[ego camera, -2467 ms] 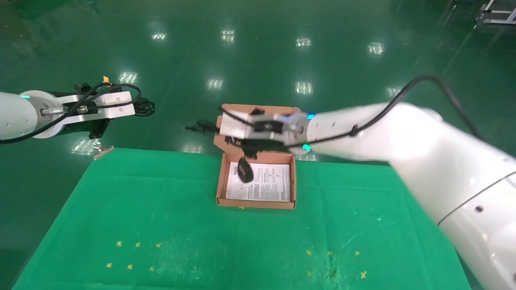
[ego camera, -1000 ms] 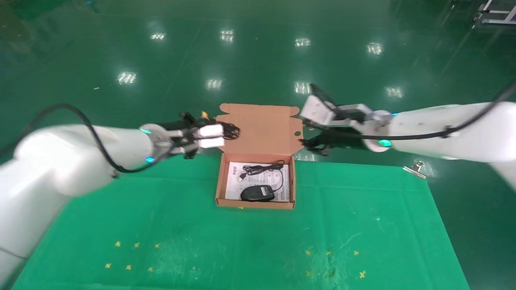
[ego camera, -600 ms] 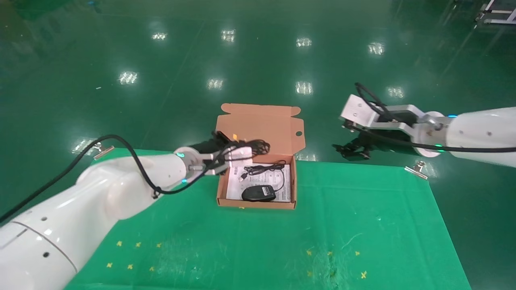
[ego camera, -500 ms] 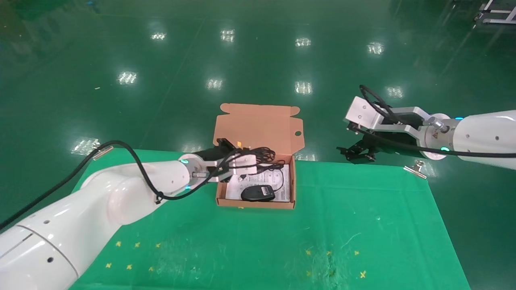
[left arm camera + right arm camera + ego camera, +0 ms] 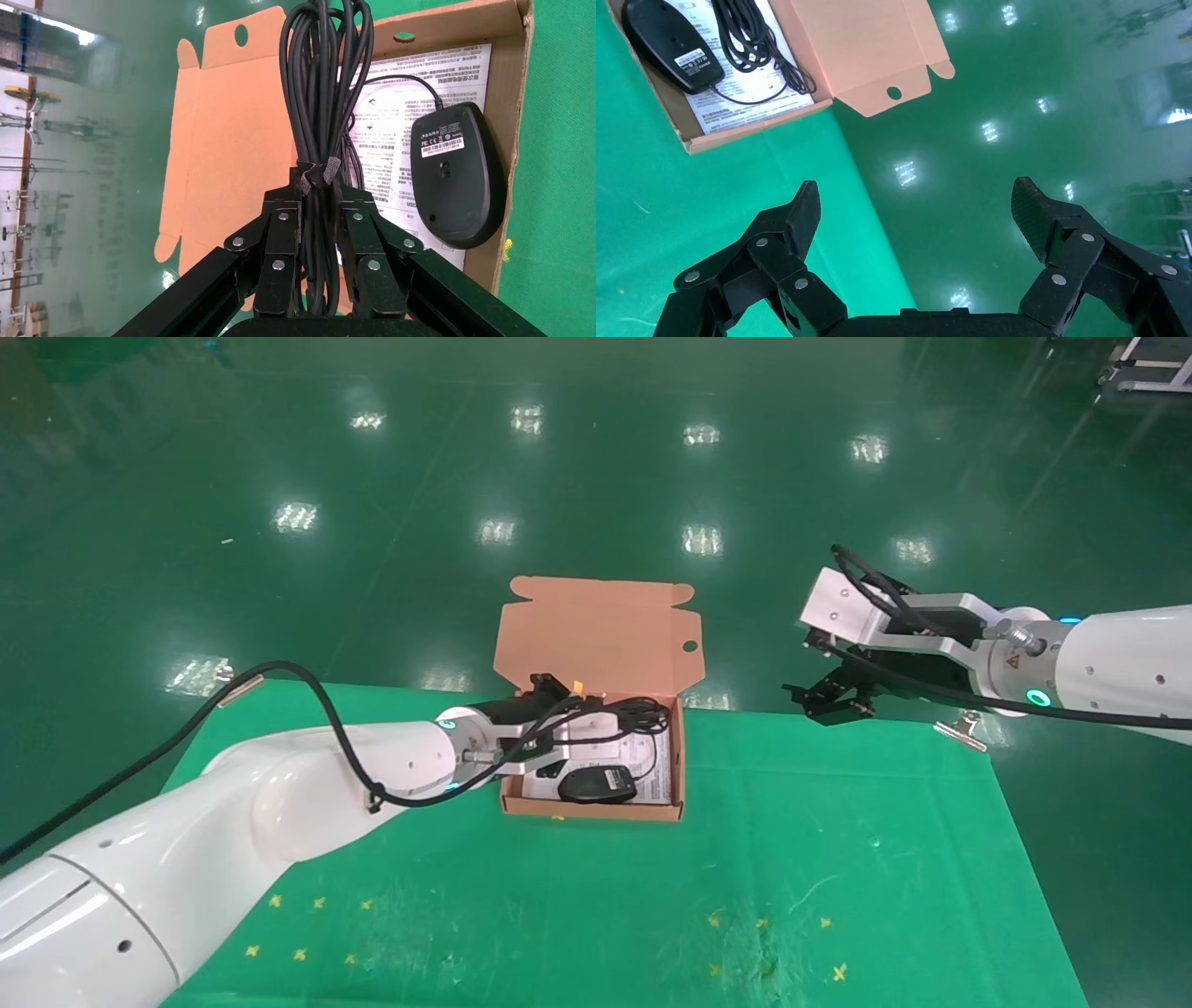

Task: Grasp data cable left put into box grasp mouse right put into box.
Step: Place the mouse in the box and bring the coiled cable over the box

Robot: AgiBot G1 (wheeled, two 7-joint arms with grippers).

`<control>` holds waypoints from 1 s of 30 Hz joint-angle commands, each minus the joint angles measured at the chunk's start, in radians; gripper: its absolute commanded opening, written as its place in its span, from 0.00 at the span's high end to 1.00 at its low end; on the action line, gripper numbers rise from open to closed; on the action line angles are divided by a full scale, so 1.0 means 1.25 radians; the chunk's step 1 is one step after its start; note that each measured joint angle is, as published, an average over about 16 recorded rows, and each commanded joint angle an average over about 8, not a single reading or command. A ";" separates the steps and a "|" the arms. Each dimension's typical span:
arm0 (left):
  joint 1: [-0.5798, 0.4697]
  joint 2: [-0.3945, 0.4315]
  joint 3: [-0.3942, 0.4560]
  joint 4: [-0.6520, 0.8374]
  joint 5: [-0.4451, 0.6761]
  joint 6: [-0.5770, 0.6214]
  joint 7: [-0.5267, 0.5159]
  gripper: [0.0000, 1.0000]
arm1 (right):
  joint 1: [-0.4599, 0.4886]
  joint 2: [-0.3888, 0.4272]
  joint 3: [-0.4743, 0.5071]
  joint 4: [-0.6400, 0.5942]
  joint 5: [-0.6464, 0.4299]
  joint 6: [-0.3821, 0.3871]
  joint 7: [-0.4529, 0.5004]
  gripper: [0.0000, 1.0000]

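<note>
Thin black looped data cable (image 5: 325,105) hangs clamped in left gripper (image 5: 320,232) over shallow salmon-orange cardboard box (image 5: 510,775); right gripper (image 5: 916,210) gapes wide beyond the bench edge.

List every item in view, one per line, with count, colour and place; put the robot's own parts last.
box: one, salmon-orange, lid up, far middle of the cloth.
printed sheet: one, white, on the box floor.
mouse: one, black, in the box, near side.
data cable: one bundle, black, held over the box.
table cloth: one, green.
clips: two, metal, far cloth corners.
left end effector: black, shut on the data cable.
right end effector: black, open, beyond the table's far right edge.
</note>
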 commanded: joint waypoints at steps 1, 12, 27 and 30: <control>-0.001 0.000 0.004 0.000 -0.006 -0.001 0.003 0.00 | 0.000 0.001 0.000 0.002 -0.002 0.000 0.001 0.00; -0.001 -0.011 -0.005 -0.014 0.005 0.002 -0.007 0.00 | 0.003 -0.001 0.002 -0.004 0.001 0.004 -0.003 0.00; -0.119 -0.042 -0.037 0.012 0.045 -0.073 -0.035 0.00 | 0.104 0.040 0.014 0.042 -0.088 -0.019 -0.053 0.00; -0.116 -0.052 -0.049 0.009 0.032 -0.060 -0.037 0.00 | 0.101 0.043 0.019 0.047 -0.083 -0.033 -0.059 0.00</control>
